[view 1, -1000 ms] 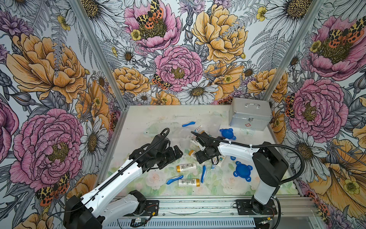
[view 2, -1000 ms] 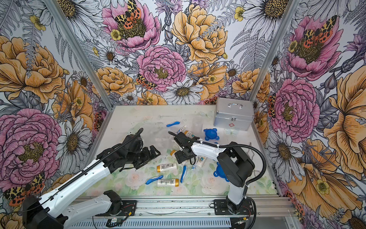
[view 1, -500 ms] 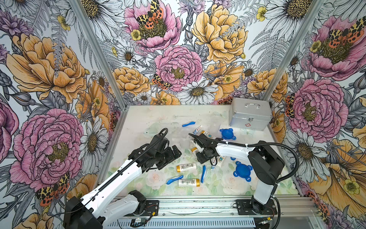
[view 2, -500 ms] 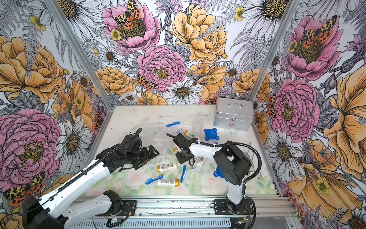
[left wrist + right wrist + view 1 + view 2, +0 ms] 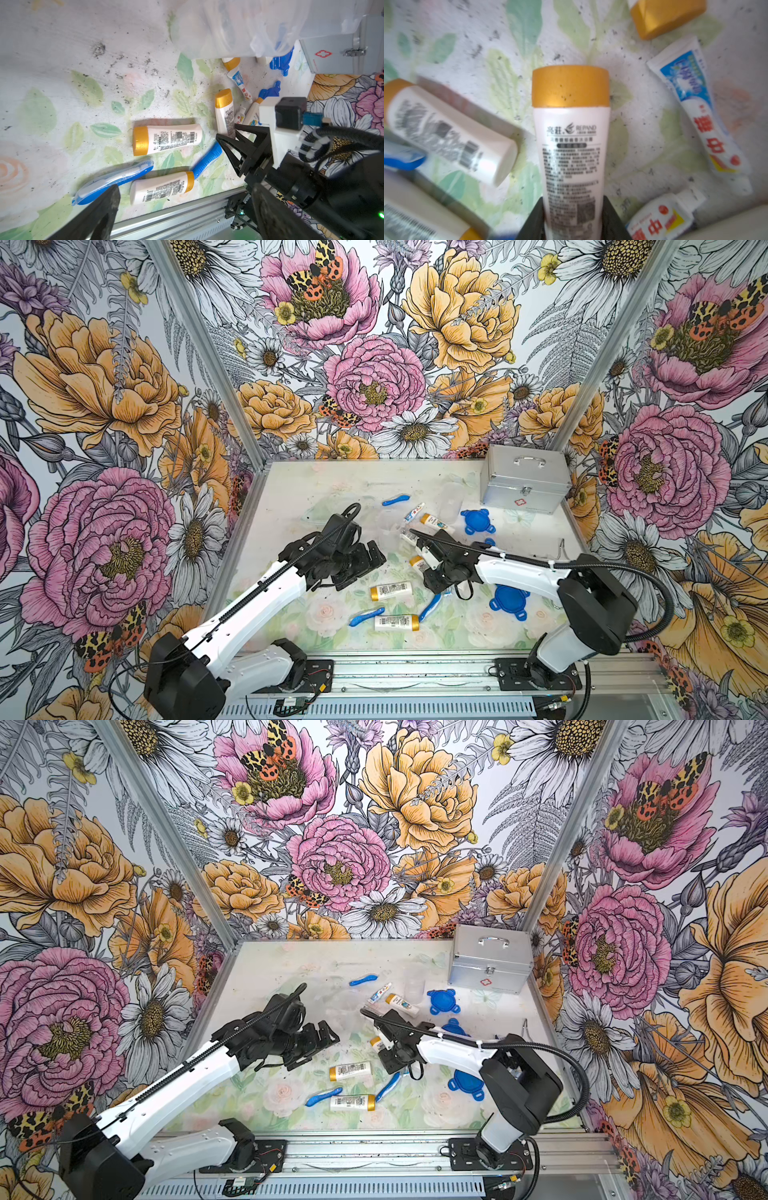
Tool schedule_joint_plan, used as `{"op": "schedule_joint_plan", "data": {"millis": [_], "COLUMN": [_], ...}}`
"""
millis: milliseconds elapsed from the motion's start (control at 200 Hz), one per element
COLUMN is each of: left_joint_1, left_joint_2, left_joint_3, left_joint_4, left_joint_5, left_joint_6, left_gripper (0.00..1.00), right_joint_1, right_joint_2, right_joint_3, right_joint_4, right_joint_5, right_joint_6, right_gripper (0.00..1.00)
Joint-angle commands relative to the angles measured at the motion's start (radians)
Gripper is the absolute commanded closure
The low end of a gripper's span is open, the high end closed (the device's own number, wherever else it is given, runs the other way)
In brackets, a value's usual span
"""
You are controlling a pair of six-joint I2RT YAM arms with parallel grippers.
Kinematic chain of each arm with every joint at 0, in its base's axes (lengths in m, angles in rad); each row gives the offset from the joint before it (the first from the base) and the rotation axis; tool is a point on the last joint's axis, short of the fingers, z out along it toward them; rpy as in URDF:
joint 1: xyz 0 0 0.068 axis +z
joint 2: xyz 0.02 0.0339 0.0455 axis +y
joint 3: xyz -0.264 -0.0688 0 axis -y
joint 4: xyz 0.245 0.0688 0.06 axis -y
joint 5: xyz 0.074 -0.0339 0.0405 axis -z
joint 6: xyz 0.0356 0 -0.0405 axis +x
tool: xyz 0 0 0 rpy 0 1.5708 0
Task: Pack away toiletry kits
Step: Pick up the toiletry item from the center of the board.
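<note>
The toiletry kits lie scattered on the floral table. My right gripper (image 5: 573, 216) is shut on a white gold-capped bottle (image 5: 571, 135), which sticks out between the black fingers (image 5: 609, 216); in both top views that gripper (image 5: 419, 564) (image 5: 380, 1045) is at mid-table. My left gripper (image 5: 365, 568) (image 5: 192, 207) stands open and empty, just left of it. Two more bottles (image 5: 392, 591) (image 5: 396, 621) and two blue toothbrushes (image 5: 367, 616) (image 5: 432, 605) lie in front. Toothpaste tubes (image 5: 695, 116) lie beside the held bottle.
A silver metal case (image 5: 525, 481) stands closed at the back right. Blue lids (image 5: 478, 521) (image 5: 508, 601), clear cups (image 5: 451, 497) (image 5: 388, 526), another bottle (image 5: 434, 521), a tube (image 5: 414, 513) and a toothbrush (image 5: 395, 500) lie around the middle. The metal rail (image 5: 415, 672) borders the front.
My right gripper's jaws have closed onto the gold-capped bottle. The left arm has stayed where it was, still open.
</note>
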Motion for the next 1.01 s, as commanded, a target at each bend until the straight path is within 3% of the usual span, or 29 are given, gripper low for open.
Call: {"op": "schedule_joint_plan", "data": {"millis": [0, 240, 480, 786, 1001], "left_joint_1": [-0.019, -0.015, -0.012, -0.067, -0.068], "left_joint_2": [0.052, 0.123, 0.208, 0.256, 0.263], "left_joint_3": [0.095, 0.177, 0.248, 0.254, 0.254], "left_joint_4": [0.010, 0.120, 0.145, 0.182, 0.194], "left_joint_5": [0.062, 0.122, 0.178, 0.182, 0.202], "left_joint_6": [0.056, 0.020, 0.061, 0.042, 0.044], "left_gripper": [0.01, 0.01, 0.03, 0.21, 0.42], "right_joint_1": [0.008, 0.012, 0.049, 0.051, 0.050], "right_joint_2": [-0.134, -0.312, -0.306, -0.291, -0.268], "right_joint_3": [0.003, 0.001, 0.046, 0.068, 0.075], "right_joint_4": [0.109, 0.110, 0.114, 0.130, 0.168], "right_joint_5": [-0.083, -0.128, -0.144, -0.157, -0.182], "right_joint_6": [-0.012, 0.010, 0.005, 0.009, 0.026], "right_gripper": [0.85, 0.86, 0.86, 0.86, 0.86]}}
